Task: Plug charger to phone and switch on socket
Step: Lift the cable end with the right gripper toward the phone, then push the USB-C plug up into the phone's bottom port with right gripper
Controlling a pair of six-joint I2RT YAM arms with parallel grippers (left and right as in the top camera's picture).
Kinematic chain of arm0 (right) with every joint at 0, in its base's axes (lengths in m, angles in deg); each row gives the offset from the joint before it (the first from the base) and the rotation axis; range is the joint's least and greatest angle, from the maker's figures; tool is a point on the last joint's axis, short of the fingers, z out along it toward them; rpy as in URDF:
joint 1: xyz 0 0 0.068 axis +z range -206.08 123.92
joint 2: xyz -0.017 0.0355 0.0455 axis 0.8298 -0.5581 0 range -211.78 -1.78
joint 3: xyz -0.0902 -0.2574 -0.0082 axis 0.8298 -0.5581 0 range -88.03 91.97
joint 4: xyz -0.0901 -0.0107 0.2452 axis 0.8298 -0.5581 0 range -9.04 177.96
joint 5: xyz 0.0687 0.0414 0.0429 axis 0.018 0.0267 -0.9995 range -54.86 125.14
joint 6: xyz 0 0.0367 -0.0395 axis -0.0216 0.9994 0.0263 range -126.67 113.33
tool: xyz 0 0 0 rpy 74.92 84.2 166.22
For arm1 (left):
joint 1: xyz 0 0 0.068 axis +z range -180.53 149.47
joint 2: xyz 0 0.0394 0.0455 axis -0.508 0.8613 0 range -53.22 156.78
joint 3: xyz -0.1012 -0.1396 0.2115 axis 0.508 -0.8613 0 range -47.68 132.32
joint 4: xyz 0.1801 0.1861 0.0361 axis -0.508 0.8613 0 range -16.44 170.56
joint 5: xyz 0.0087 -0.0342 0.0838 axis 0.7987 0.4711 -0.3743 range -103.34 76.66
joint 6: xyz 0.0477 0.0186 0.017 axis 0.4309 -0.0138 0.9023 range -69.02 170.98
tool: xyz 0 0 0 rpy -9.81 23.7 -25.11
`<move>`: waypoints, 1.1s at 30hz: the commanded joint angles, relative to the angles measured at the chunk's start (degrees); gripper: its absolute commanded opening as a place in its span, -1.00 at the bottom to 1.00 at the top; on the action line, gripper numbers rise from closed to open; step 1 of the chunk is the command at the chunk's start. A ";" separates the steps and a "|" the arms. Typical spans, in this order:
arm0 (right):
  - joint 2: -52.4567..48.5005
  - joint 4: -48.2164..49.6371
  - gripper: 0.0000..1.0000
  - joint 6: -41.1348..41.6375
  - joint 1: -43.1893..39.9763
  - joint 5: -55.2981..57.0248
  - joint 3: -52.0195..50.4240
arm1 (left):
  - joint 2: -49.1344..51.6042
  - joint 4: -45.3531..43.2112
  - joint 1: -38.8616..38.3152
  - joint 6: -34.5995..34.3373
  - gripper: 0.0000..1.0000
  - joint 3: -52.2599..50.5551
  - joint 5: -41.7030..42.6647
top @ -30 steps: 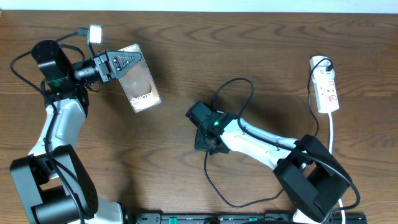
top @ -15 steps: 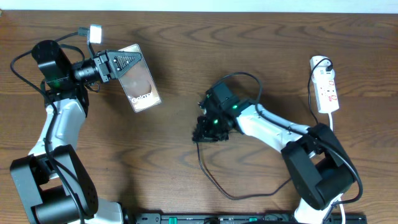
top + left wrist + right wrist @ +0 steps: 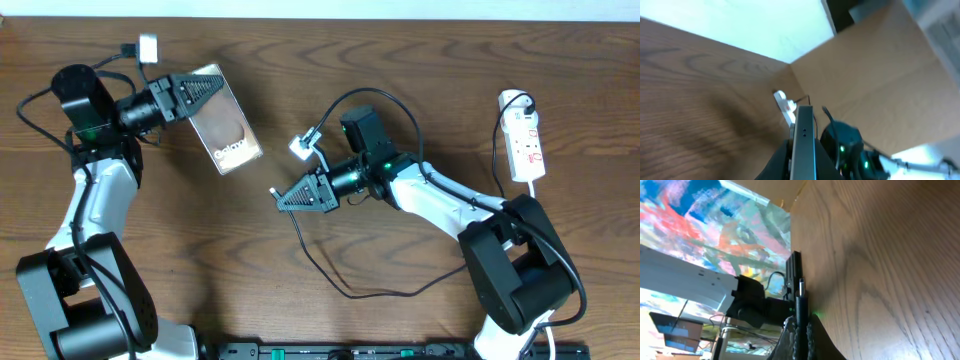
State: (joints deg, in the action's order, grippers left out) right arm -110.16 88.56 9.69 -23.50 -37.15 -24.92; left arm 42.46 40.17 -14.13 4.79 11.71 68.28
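Right arm has swung left across the counter, and its claw now points toward the phone, which has tipped up a touch at upper left. That claw is pinched shut on the charger plug end, cable trailing to lower centre, lining up for the port, I'd say. Left claw clamps the phone, lettered end turned toward the plug. Socket sits far right, well apart. Dark wood grain underfoot; cardboard and a bright mural beyond.
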 commanded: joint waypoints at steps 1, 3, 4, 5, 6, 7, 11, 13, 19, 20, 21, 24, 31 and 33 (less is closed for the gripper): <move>-0.39 1.49 -0.98 1.05 0.13 -2.32 -0.02 | -0.85 -0.55 0.02 -8.15 -0.86 0.09 -4.28; -0.39 3.15 -0.98 2.51 0.09 -1.92 -0.02 | -0.85 -0.55 0.02 -9.03 -0.85 0.09 -5.64; -0.39 4.68 -0.98 4.11 0.09 -1.46 -0.02 | -0.85 -0.57 0.02 -9.73 -0.85 0.09 -6.49; -0.39 6.43 -0.98 5.62 0.09 -1.16 0.00 | -0.85 -0.57 0.02 -10.80 -0.86 0.09 -7.52; -0.39 8.02 -0.98 6.86 0.09 -1.14 -0.02 | -0.85 -0.81 0.02 -11.56 -0.85 0.09 -8.02; -0.39 10.97 -0.98 9.25 0.09 -1.09 0.00 | -0.85 -2.08 0.02 -13.88 -0.85 0.09 -8.83; -0.39 21.59 -0.98 21.49 0.09 -0.04 0.00 | -0.85 -7.39 0.02 -21.33 -0.86 0.09 -9.03; -0.39 28.02 -0.98 27.08 0.09 -0.04 -0.02 | -0.85 -10.80 0.02 -24.76 -0.85 0.09 -9.01; -0.39 49.31 -0.98 44.59 0.09 -0.04 -0.02 | -0.85 -22.32 0.02 -34.56 -0.85 0.09 -8.59; -0.39 51.10 -0.98 46.07 0.09 -0.04 -0.02 | -0.85 -23.30 0.02 -35.65 -0.85 0.09 -8.57; -0.39 53.81 -0.98 48.37 0.09 -0.07 0.00 | -0.85 -24.92 0.02 -37.18 -0.85 0.09 -8.35; -0.39 57.11 -0.98 50.77 0.09 -0.76 -0.02 | -0.85 -28.98 0.02 -40.33 -0.85 0.09 -7.04; -0.39 57.07 -0.98 50.93 0.11 -2.05 -0.02 | -0.85 -32.57 0.02 -46.07 -0.85 0.09 -4.20; -0.39 57.09 -0.98 50.90 0.11 -2.05 -0.02 | -0.85 -32.57 0.02 -46.05 -0.85 0.09 -2.73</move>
State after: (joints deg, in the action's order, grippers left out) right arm -110.42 145.39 59.31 -23.50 -38.57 -25.20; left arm 42.46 8.56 -14.13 -38.49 11.54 63.15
